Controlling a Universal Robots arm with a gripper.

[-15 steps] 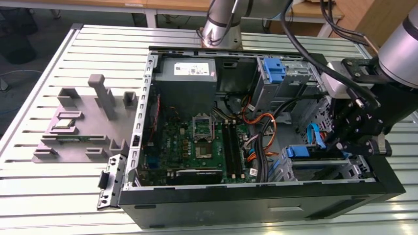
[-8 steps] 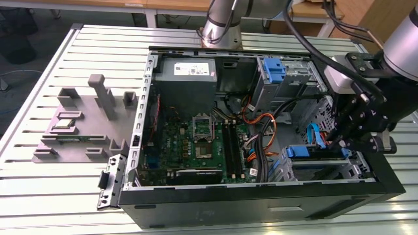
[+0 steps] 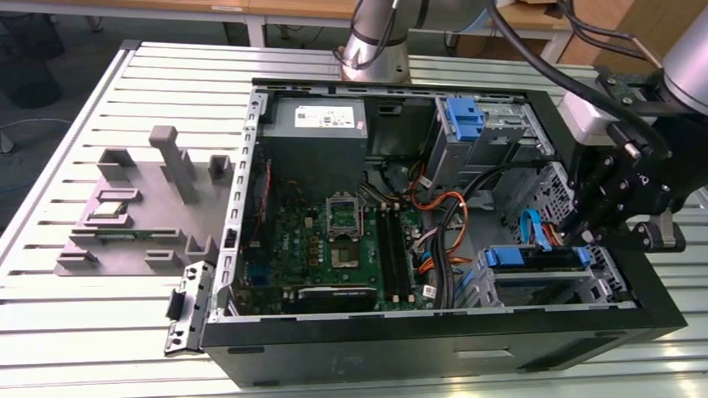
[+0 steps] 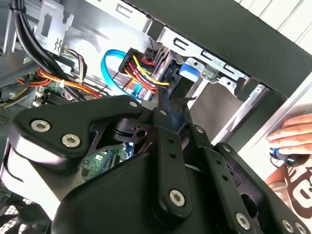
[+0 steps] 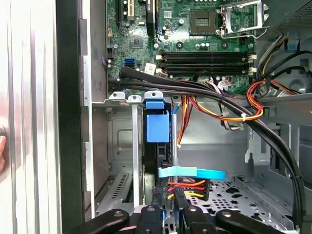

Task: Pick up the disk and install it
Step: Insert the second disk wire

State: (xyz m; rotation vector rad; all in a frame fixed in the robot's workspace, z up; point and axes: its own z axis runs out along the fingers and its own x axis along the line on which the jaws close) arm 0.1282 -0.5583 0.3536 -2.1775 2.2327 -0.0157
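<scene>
Your black gripper [image 5: 170, 214], fingers nearly closed, is by the silver, blue-railed disk [image 5: 158, 127] standing just ahead, already seated in its bay.

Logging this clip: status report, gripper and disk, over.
Gripper down at the drive bay, right by the disk. Disk edge-on in the bay, blue rails on. Cable bundle crossing close by; a hand beside the case.

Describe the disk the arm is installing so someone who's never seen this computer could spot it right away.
Look inside the open black computer case, at the drive bay nearest the black gripper. The disk sits edge-on there, with blue carrier rails, unlike the other blue carrier beside the grey power supply.
</scene>
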